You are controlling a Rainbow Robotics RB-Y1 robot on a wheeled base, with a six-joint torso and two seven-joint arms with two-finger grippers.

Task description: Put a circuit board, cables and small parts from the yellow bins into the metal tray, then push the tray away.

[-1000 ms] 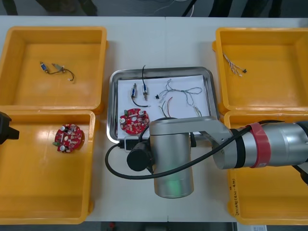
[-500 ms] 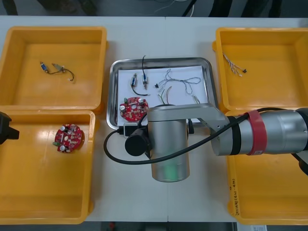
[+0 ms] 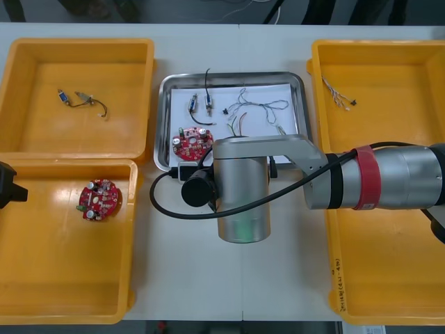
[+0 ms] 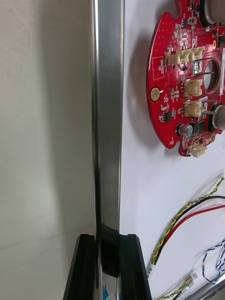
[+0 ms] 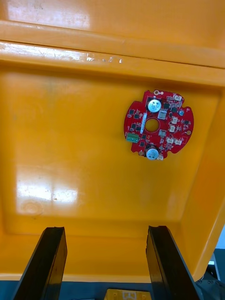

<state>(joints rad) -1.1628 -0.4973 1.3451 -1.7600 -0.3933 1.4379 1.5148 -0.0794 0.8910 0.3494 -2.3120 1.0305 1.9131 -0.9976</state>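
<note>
The metal tray (image 3: 162, 125) lies between the yellow bins, white inside. It holds a round red circuit board (image 3: 192, 144), thin cables (image 3: 254, 111) and small metal parts (image 3: 200, 103). My right gripper (image 4: 108, 265) is at the tray's near rim (image 4: 108, 117), shut on that rim, which runs between the black fingers (image 4: 84, 267). Just past the rim lie the circuit board (image 4: 187, 79) and a red and yellow cable (image 4: 187, 215). In the front view the right wrist (image 3: 240, 191) covers that grip. My left gripper (image 5: 105, 262) hangs open over the near left bin (image 5: 70, 140).
A second circuit board (image 3: 99, 199) lies in the near left bin (image 3: 42, 278). The far left bin (image 3: 28, 83) holds small metal parts with a black cable (image 3: 83, 99). The far right bin (image 3: 389, 139) holds a thin cable (image 3: 337, 94). Bare table lies beyond the tray.
The tray has slid away from me toward the table's far edge, with my right gripper following at its near rim. The left arm has not moved.
</note>
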